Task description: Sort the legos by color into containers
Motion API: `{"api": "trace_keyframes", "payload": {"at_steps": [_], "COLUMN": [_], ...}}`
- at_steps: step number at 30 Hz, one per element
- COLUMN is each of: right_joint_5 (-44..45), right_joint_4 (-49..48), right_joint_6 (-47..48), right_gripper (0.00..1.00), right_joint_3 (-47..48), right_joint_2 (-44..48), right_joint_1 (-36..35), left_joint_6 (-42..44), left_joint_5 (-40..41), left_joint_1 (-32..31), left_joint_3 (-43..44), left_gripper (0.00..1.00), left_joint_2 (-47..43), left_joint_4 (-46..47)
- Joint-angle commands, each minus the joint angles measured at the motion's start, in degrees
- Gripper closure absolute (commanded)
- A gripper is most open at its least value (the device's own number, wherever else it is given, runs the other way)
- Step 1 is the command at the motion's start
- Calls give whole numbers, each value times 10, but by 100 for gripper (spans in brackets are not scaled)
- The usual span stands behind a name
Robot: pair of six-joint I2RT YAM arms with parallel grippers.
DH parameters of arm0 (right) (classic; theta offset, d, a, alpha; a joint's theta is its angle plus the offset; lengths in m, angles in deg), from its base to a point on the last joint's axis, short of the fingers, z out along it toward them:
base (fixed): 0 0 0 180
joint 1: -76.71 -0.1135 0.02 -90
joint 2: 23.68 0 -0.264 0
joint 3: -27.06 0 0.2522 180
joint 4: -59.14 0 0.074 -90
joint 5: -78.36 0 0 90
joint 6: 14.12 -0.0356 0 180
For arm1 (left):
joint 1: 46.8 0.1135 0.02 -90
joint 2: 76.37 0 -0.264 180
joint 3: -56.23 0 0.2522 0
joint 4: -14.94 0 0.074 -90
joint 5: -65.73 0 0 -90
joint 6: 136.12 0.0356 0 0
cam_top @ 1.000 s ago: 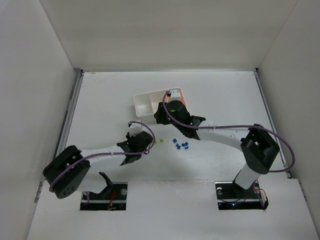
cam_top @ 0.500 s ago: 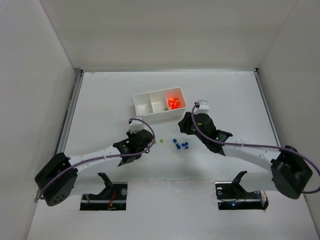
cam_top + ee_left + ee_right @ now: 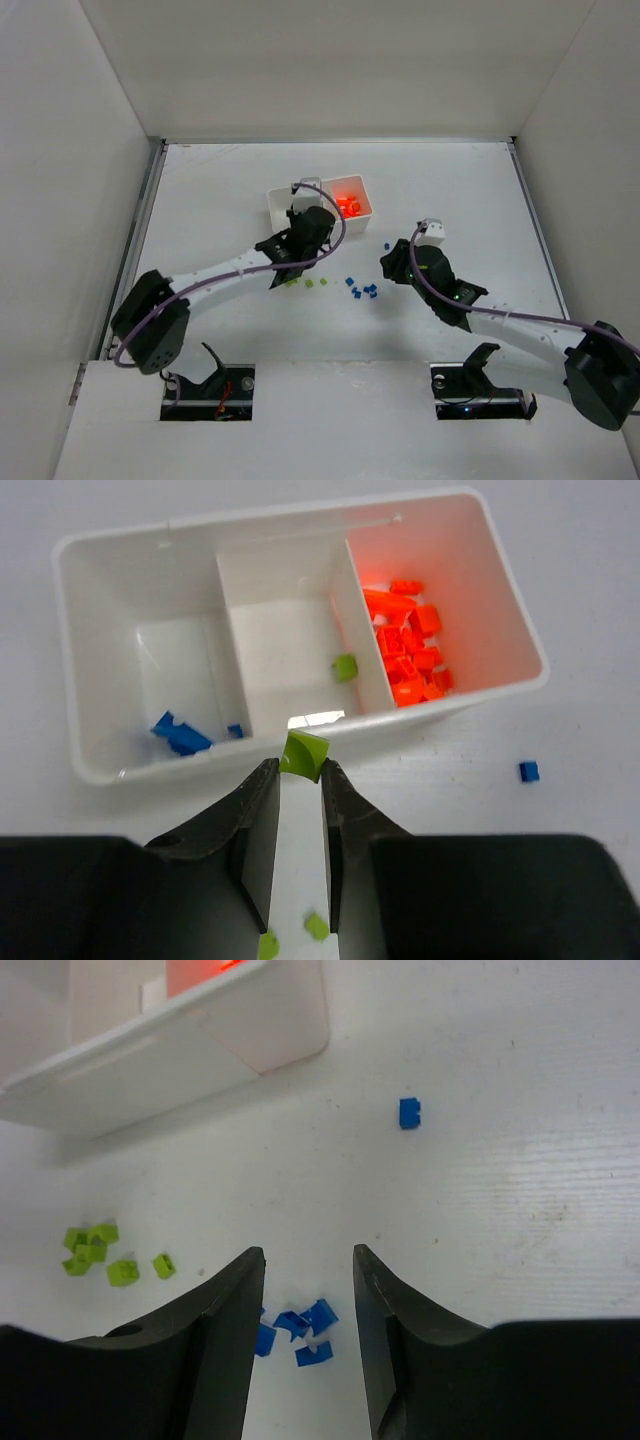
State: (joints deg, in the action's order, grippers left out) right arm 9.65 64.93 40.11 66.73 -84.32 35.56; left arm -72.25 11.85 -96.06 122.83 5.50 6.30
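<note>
Firmly, my left gripper [image 3: 300, 772] gripped yellow-green brick [image 3: 304, 754], centre of frame, just below middle compartment [image 3: 280, 645] of tray [image 3: 130, 772]. My right gripper [image 3: 308, 1255] stood released over blue bricks [image 3: 300, 1325], lower centre of frame.

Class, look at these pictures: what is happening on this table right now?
Tiny bricks are being sorted by colour into a white tray. The left gripper pinches a yellow-green brick at the tray's near wall, by the middle compartment, which holds one green brick. The end compartments hold blue pieces and orange pieces. The right gripper hangs open above loose blue bricks.
</note>
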Motion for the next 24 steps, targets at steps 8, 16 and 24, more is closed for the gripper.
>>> {"api": "trace_keyframes", "payload": {"at_steps": [8, 16, 24], "right_joint_5": [24, 2, 6], "right_joint_4": [-25, -14, -10], "right_joint_6": [-14, -21, -35], "right_gripper": [53, 52, 54], "right_joint_3": [9, 70, 158], "right_joint_2": [-85, -171, -295], "right_joint_1": [37, 76, 88], "left_joint_6": [56, 50, 33], "left_joint_5": [-61, -62, -55], "left_joint_1": [62, 70, 50], "left_joint_3": [160, 167, 32], "left_gripper": [82, 63, 60], "left_joint_2": [214, 219, 75], "left_joint_4": [54, 69, 110]}}
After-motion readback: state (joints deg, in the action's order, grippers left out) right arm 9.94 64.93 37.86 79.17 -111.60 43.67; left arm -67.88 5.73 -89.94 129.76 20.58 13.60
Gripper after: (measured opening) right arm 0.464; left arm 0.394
